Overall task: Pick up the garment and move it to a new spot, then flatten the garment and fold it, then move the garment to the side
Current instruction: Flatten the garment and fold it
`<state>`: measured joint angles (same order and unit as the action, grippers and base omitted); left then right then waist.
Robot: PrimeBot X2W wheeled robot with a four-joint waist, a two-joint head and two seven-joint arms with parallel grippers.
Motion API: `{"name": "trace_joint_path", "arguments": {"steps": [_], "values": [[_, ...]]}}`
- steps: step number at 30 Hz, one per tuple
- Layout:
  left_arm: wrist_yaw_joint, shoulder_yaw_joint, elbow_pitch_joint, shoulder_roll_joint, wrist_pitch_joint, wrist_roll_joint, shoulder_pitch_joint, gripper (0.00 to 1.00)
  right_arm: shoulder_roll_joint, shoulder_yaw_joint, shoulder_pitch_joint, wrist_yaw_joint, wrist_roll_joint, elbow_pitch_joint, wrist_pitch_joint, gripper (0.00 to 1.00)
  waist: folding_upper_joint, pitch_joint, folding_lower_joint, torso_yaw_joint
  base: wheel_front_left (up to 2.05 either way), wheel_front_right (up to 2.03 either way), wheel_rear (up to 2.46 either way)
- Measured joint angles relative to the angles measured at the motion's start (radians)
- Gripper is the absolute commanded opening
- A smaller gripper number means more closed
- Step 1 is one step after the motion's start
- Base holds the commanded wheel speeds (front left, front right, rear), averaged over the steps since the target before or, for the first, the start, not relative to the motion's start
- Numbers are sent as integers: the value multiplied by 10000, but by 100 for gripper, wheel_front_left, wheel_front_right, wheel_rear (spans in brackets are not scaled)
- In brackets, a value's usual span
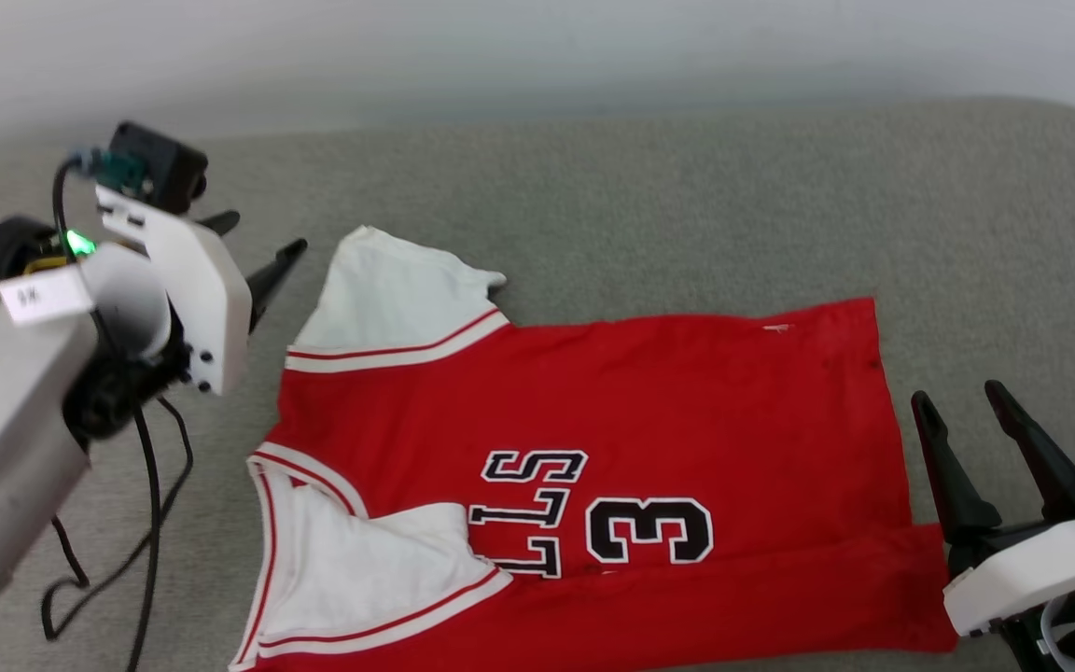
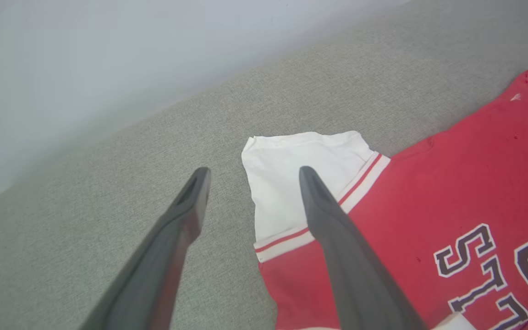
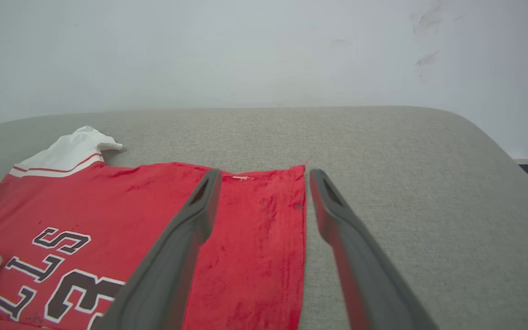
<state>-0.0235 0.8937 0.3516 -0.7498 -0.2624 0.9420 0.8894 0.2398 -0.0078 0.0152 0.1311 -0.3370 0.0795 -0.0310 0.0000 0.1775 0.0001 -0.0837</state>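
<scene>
- Black cable (image 1: 150, 485): hangs from the left wrist in loops over the grey padded surface (image 1: 687, 187) at the near left.
- Left gripper (image 1: 262, 238): jaws spread wide and empty. It sits at the far left, with the fingers pointing toward the far sleeve of the garment (image 1: 640, 401).
- Left gripper, left wrist view (image 2: 253, 172): one finger lies over bare grey surface and the other crosses the white sleeve and its red-striped trim. Neither is in contact with the cloth.
- Garment, position: lies flat on the grey padded surface in the centre of the scene, collar end to the left and hem to the right.
- Garment, left end: the far white sleeve is spread outward with one corner curled. The near white sleeve is folded onto the red front beside the collar.
- Garment, body: the near edge is turned over onto the front as a long red strip. It covers part of the black, white-outlined lettering, so "LLS" and "3" remain readable, set sideways.
- Garment, right wrist view (image 3: 108, 201): the hem edge runs between the two fingers.
- Right gripper (image 1: 957, 392): jaws spread wide and empty, at the near right, just beside the hem.
- Right gripper, right wrist view (image 3: 265, 172): one finger is over red cloth, the other over bare surface.
</scene>
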Motion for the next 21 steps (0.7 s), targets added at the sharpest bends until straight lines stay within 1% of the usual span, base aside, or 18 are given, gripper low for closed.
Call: {"name": "trace_joint_path", "arguments": {"steps": [2, 4, 7, 10, 14, 18, 21], "values": [[-288, 86, 384, 86, -688, 61, 562, 100, -94, 23, 54, 0, 54, 79, 31, 100, 0, 320, 0, -148, 0, 0, 0], [-476, 165, 798, 146, -1607, 290, 1127, 100, -144, 12, 174, 0, 75, 92, 67, 100, 0, 654, 0, -309, 0, 0, 0], [-573, 324, 1244, 303, -2978, 548, 1881, 100, -163, -2, 374, 0, 117, 81, 190, 100, 0, 1174, 1, -535, 0, 0, 0], [-639, 426, 1561, 389, -4031, 564, 2700, 100, -169, -12, 578, 0, 107, 52, 322, 100, 0, 1719, 1, -737, 0, 0, 0], [-604, 652, 1923, 527, -4976, 422, 3447, 100, -151, 27, 858, 0, 54, -82, 491, 100, 0, 2405, 2, -965, 0, 0, 0], [-606, 821, 2276, 660, -5476, 184, 4039, 100, -107, 127, 1159, 0, 12, -174, 646, 100, 0, 3019, 2, -1161, 0, 0, 0], [-654, 1181, 2656, 744, -5873, -109, 4198, 100, -29, 213, 1396, 0, -13, -274, 752, 100, 0, 3510, 2, -1311, 0, 0, 0]]}}
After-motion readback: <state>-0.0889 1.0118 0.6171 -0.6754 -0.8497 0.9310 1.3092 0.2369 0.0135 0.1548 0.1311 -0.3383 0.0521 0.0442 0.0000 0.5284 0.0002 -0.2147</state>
